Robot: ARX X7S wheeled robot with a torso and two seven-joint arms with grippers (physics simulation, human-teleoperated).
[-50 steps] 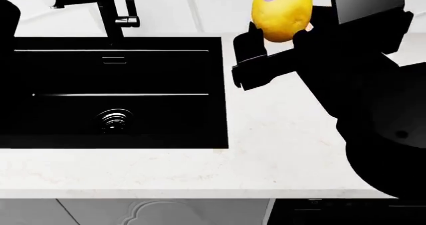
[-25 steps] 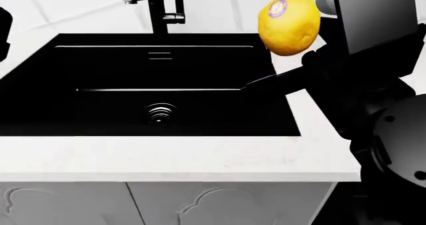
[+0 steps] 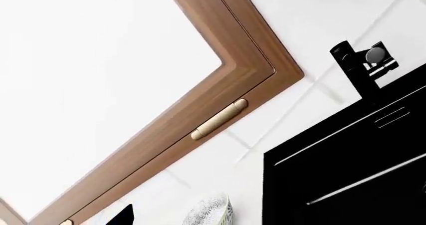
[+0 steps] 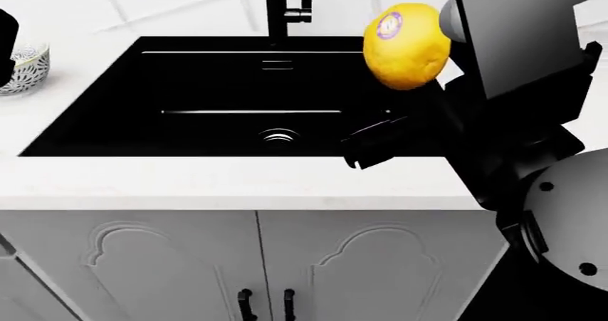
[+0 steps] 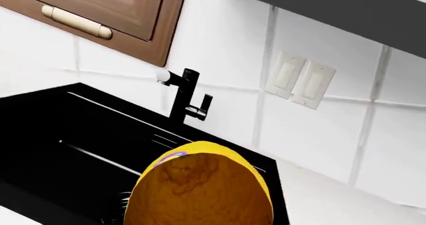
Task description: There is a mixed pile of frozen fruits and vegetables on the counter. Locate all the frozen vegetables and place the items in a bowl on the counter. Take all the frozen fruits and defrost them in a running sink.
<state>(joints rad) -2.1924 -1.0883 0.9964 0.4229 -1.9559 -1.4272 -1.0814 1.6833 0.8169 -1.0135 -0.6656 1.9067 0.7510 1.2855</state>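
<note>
My right gripper [image 4: 404, 86] is shut on a yellow lemon [image 4: 406, 47] with a purple sticker, one of the frozen fruits. It hangs above the right end of the black sink [image 4: 190, 79], near the right rim. In the right wrist view the lemon [image 5: 199, 185] fills the foreground and hides the fingers, with the sink [image 5: 67, 150] beyond it. The patterned bowl [image 4: 24, 68] stands on the white counter [image 4: 238, 182] left of the sink, and the left wrist view shows the bowl [image 3: 209, 212] too. My left gripper [image 4: 5, 36] shows only as a dark shape beside it. The frozen vegetables are out of view.
A tall black faucet [image 4: 280, 8] rises behind the sink, whose drain [image 4: 278, 136] sits mid-basin. White cabinet doors [image 4: 256, 264] hang below the counter's front edge. A wooden wall-cabinet door with a pale handle [image 3: 220, 119] and two wall switches [image 5: 300, 80] are on the tiled back wall.
The head view has swung left and pulled back: sink and faucet shifted right in it, the bowl and more of the cabinet doors came into view. The held lemon now hangs over the sink's right end.
</note>
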